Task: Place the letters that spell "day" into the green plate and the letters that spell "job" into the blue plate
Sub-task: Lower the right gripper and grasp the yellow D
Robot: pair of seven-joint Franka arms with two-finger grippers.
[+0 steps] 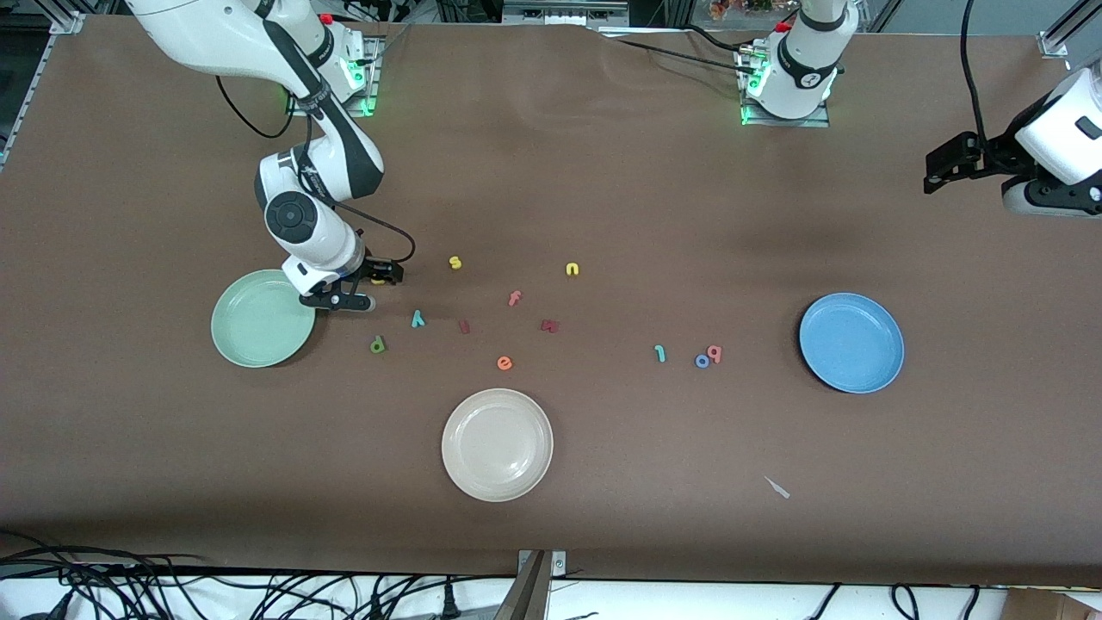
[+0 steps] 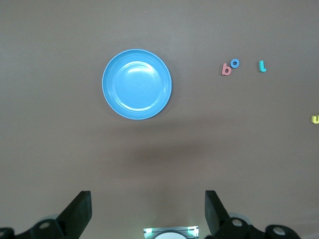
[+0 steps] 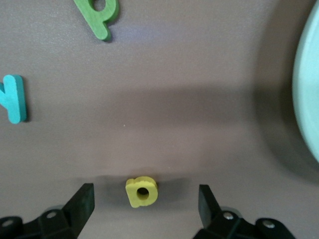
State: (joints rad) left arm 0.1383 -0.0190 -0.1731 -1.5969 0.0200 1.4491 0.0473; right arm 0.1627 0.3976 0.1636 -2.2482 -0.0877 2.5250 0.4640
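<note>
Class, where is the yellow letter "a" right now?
The yellow "a" lies flat on the table between the open fingers of the right gripper, beside the green plate, with the teal "y" and green "d" close by.

In the front view the right pincer [image 1: 366, 291] nearly covers the yellow "a" [image 3: 141, 191]; the right wrist view's edge crops the green plate [image 3: 309, 74], the teal "y" [image 3: 14, 98] and the green "d" [image 3: 98, 14].

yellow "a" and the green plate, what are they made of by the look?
Yellow "a": likely foam, matte; thick flat-cut slab with soft edges, no shine. Green plate: probably plastic or melamine, smooth, slightly glossy; even pale colour, faint sheen on its rim. Neither is certain from looks alone.
</note>
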